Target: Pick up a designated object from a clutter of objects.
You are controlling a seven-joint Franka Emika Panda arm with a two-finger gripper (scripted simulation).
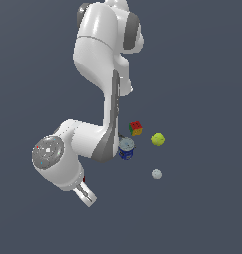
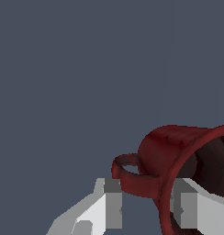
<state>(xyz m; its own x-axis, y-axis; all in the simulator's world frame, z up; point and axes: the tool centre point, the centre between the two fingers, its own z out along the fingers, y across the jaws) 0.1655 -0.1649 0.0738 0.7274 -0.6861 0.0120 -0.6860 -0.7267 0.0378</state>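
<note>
In the wrist view the dark red mug (image 2: 171, 147) fills the lower corner, with its side handle (image 2: 127, 176) and dark inside showing. My gripper (image 2: 146, 209) straddles it: one finger (image 2: 111, 206) lies outside against the handle, the other finger (image 2: 187, 209) is inside the rim. The jaws look closed on the handle and wall. In the exterior view my gripper (image 1: 88, 196) hangs low at the exterior view's left, and only a sliver of red (image 1: 84, 177) shows behind the arm. Whether the mug is off the ground I cannot tell.
In the exterior view, to the right of the arm, there are a multicoloured cube (image 1: 136, 128), a yellow-green ball (image 1: 157, 139), a blue can (image 1: 126, 148) and a small white ball (image 1: 156, 173). The blue cup, apple and clamp are out of view.
</note>
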